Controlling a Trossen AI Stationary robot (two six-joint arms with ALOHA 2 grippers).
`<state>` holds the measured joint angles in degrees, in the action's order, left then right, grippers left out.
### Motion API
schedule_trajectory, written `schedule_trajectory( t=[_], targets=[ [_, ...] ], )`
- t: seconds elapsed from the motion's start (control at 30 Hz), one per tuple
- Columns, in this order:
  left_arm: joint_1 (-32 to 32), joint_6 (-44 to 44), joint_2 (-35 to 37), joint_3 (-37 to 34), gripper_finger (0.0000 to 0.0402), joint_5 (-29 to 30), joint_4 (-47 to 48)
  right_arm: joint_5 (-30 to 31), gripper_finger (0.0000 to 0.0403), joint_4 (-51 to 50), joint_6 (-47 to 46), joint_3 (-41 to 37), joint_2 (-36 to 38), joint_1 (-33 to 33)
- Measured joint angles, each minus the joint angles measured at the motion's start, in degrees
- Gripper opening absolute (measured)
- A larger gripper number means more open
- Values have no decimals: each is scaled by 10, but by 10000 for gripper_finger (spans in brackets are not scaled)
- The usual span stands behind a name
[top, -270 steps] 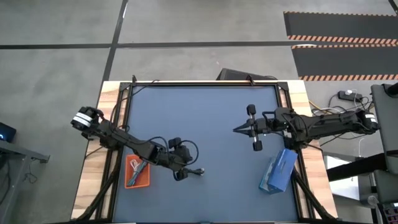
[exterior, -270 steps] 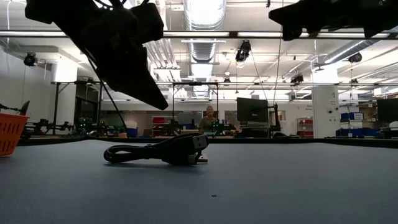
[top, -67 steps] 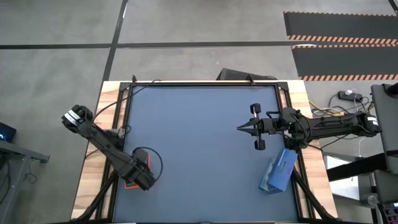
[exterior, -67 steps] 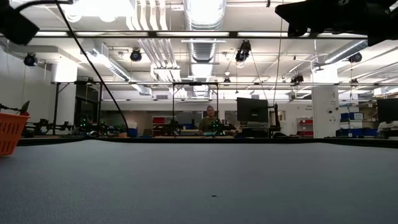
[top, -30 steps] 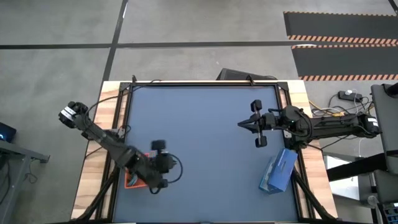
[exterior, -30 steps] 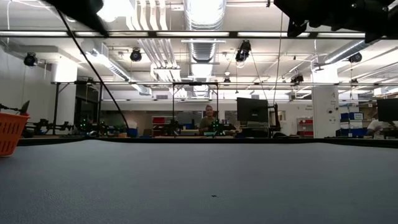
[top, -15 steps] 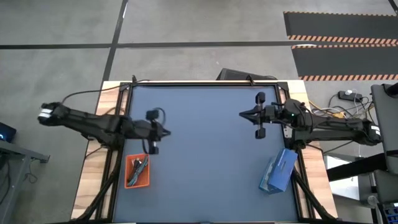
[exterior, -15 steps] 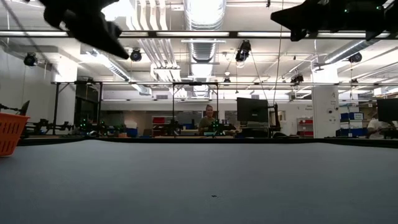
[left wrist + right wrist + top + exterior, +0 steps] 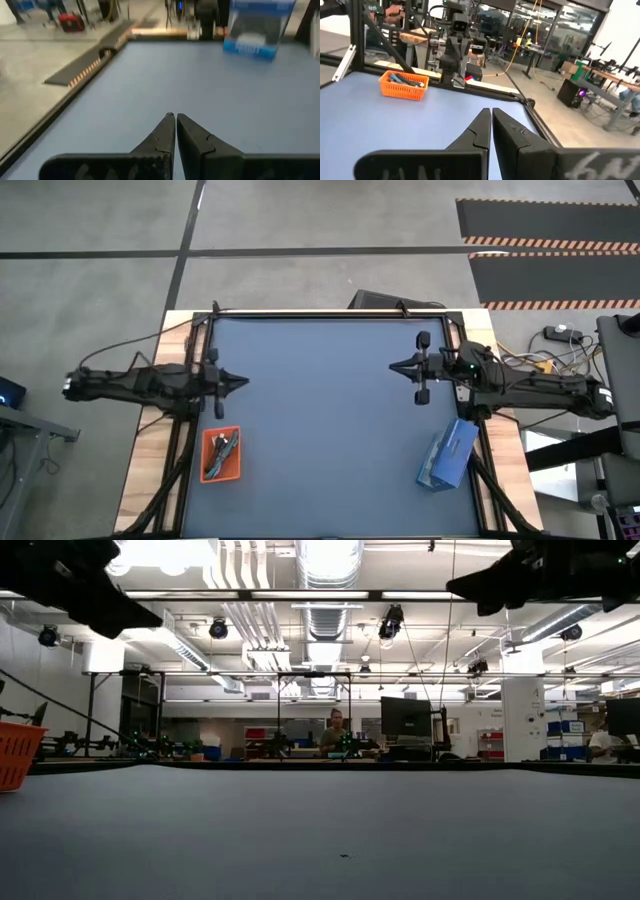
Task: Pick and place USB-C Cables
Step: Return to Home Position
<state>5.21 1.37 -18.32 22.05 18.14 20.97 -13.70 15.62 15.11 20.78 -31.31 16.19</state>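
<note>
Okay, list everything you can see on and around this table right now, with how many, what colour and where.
table: one, blue-grey top with wooden edges, under both arms
orange tray: one, orange, at the table's edge on the left arm's side
USB-C cables: count unclear, mostly dark, bundled inside the orange tray
blue box: one, blue, at the table's edge on the right arm's side
people: at least two, far behind the table
left tool: dark, shut, empty, over the table's left edge
right tool: dark, shut, empty, over the table's right part
</note>
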Motion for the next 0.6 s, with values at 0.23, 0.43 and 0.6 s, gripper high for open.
schedule_trajectory(
  t=[0.23, 0.43, 0.6],
  targets=[
    [0, 12, 125, -48, 0, 3, -15, 2, 9, -4, 11, -22, 51, 0],
    [0, 12, 173, -94, 0, 4, -32, 2, 9, -4, 14, -51, 92, 1],
    [0, 22, 161, -143, 0, 5, -87, 2, 9, -5, 20, -85, 138, 4]
  ],
)
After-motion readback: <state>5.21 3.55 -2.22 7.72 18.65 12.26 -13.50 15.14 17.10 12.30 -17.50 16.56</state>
